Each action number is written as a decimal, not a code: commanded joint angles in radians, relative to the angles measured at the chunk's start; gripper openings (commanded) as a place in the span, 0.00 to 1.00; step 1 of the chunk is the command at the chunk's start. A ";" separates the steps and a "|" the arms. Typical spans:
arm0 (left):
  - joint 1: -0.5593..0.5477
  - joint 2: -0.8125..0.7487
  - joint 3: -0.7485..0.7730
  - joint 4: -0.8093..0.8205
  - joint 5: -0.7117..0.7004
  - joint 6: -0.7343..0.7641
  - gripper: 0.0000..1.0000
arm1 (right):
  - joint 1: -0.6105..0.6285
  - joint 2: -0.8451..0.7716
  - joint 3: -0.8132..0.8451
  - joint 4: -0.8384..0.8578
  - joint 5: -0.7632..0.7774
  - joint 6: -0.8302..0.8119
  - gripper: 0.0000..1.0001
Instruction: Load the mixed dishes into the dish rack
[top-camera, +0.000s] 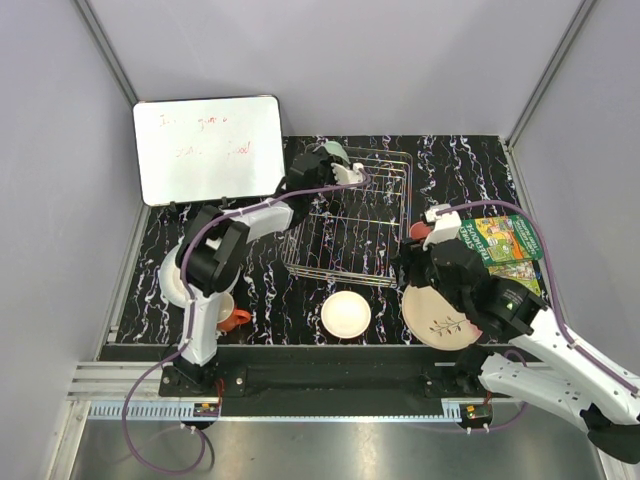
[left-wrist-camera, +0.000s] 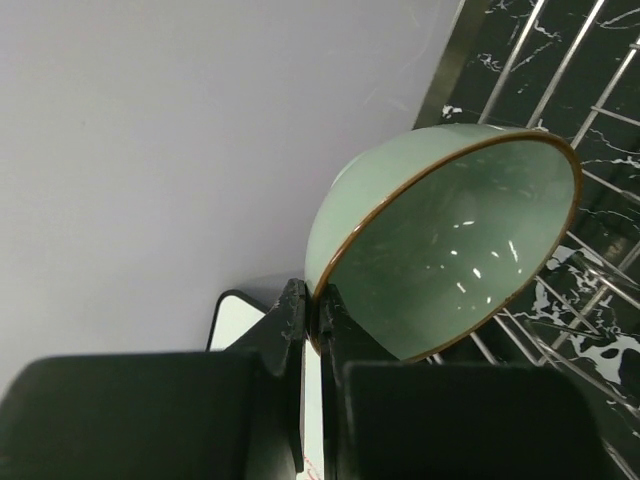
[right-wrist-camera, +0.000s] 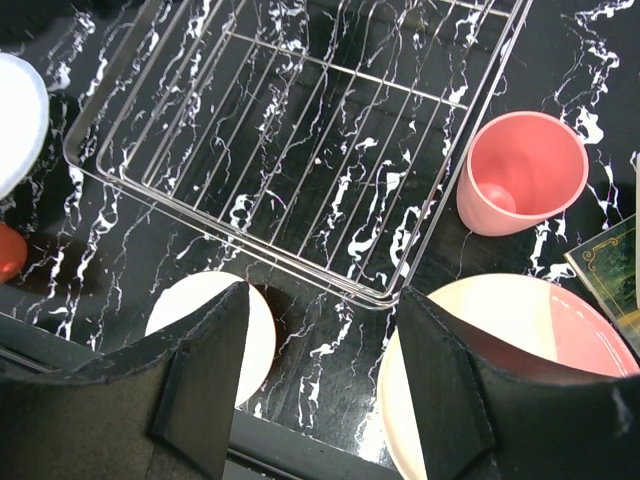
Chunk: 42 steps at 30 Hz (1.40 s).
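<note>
- On the table: a black tabletop (top-camera: 260, 290) veined with white, closed in on three sides by plain pale grey walls (top-camera: 400, 60).
- Left gripper (left-wrist-camera: 310, 318): jaws clenched on the rim of the mint green bowl (left-wrist-camera: 450, 240). The bowl is tipped on edge beyond the fingertips, over the far left corner of the wire dish rack (top-camera: 350, 225).
- Right gripper (right-wrist-camera: 325, 385): jaws spread wide and holding nothing, above the rack's near right corner.
- Partly hidden behind one of its fingers (right-wrist-camera: 205, 385) lies the cream bowl (right-wrist-camera: 190, 300). Behind the other lies the pink-and-cream plate (right-wrist-camera: 500, 310). Beyond that finger the small pink cup (right-wrist-camera: 520, 175) stands mouth up, just outside the rack's right side.
- Count: two plates, the second a white plate (top-camera: 170, 283) under the left arm. Two bowls, one orange mug (top-camera: 235, 320), one cup and one rack.
- Five dishes rest on the tabletop outside the rack.
- One whiteboard (top-camera: 207, 148) and two books.
</note>
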 joint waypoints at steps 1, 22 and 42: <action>0.003 0.000 -0.007 0.214 0.014 -0.005 0.00 | 0.006 -0.018 0.054 0.003 0.036 -0.007 0.69; -0.014 -0.004 -0.026 0.220 -0.058 0.000 0.92 | 0.006 0.043 0.080 -0.071 -0.001 0.012 0.75; -0.033 -0.500 -0.040 -0.255 -0.235 -0.195 0.99 | 0.006 0.214 -0.099 0.001 -0.447 0.246 0.73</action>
